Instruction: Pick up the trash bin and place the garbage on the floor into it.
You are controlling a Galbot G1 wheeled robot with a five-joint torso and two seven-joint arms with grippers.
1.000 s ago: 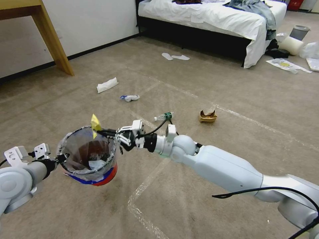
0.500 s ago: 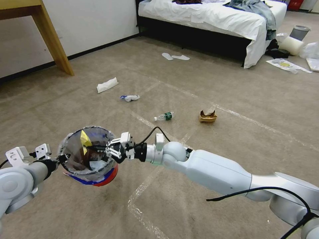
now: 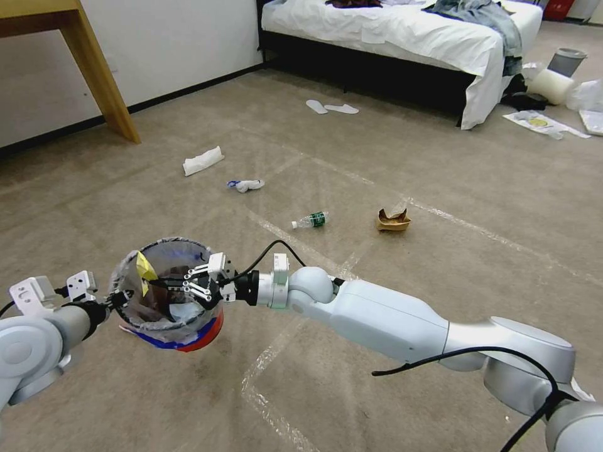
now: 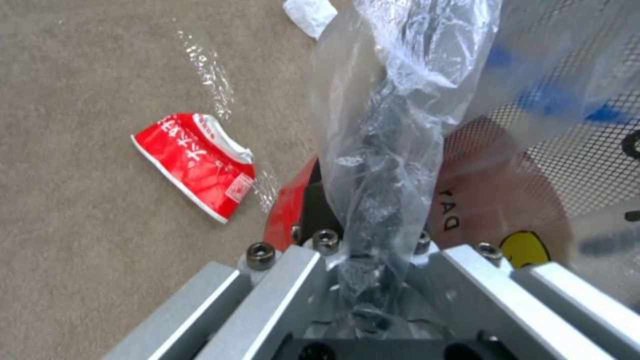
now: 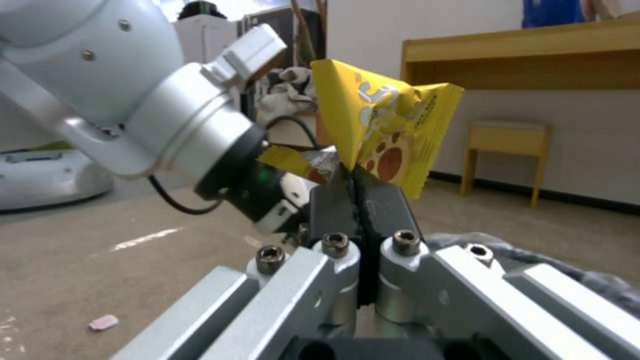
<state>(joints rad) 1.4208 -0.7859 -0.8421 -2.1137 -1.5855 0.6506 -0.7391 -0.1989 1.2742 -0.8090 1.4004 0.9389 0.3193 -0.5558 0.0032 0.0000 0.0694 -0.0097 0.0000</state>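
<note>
1. The left end effector (image 3: 116,297) sits at the lower left of the head view, clamped on the bagged rim of the trash bin (image 3: 188,336). It holds the bin clear of the floor (image 3: 389,263).
2. The left wrist view shows the clear bag (image 4: 393,125) bunched between the closed jaws. The film looks thin and slick, so I judge that the grip must catch the stiff rim beneath it, not the bag alone.
3. The right end effector (image 3: 158,284) reaches over the bin's mouth from the right. Its jaws are shut on a yellow wrapper (image 3: 144,269) by one corner.
4. The right wrist view shows the wrapper (image 5: 383,125) standing up folded above the jaws. It is probably very light and crinkly, so it may cling or flutter when let go.
5. More garbage lies in mid-frame: a bottle (image 3: 311,220), a brown paper bag (image 3: 393,220), a white tissue (image 3: 202,161) and a small white and blue scrap (image 3: 246,185).
6. The bottle is rigid but may roll; its middle seems the best hold. The torn bag is soft, so an edge pinch suits it.
7. A red wrapper (image 4: 197,162) lies flat on the carpet beside the bin in the left wrist view.
</note>
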